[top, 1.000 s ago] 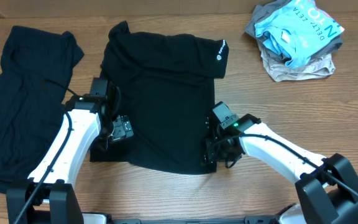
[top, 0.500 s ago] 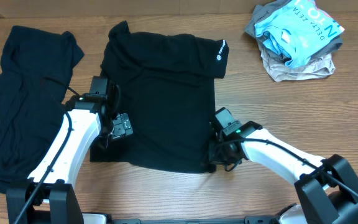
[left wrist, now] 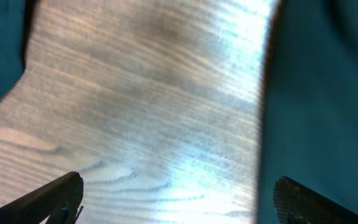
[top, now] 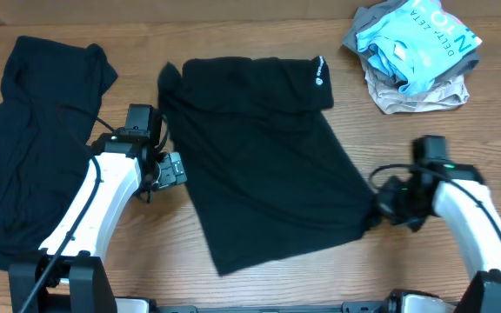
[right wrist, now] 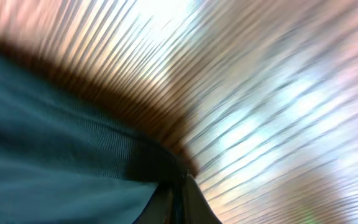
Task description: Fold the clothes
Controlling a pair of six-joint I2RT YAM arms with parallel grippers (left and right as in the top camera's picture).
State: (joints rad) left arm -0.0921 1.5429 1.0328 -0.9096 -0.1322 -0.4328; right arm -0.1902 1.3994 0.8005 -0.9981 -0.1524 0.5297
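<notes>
- Broadly, the wooden table [top: 233,278] carries everything, and bare wood shows right under the left claw [top: 174,169], whose fingers are spread wide with nothing between them
- Stretching away to the left of the right claw [top: 379,209] is the middle black shirt [top: 268,156], mostly flat but lying skewed, with its near corner drawn to a point that ends at that claw; the left claw sits just beside the opposite edge, seemingly clear of the cloth
- Out beyond the left claw's outer side, a second black shirt [top: 24,148] lies rumpled and unfolded
- Well ahead of the right claw, by the far edge, sits a heap of light blue and beige clothes [top: 411,56]
- That right claw is clenched on the middle shirt's corner: its wrist view, though blurred, shows dark fabric pinched where the fingers meet
- Far ahead and to its left, a small white logo [top: 318,74] marks the shirt's top corner
- My reading is that the shirt is being laid out and no fold has been made; next the left claw needs a hold on the other near corner, so both can square the thin cloth without bunching it
</notes>
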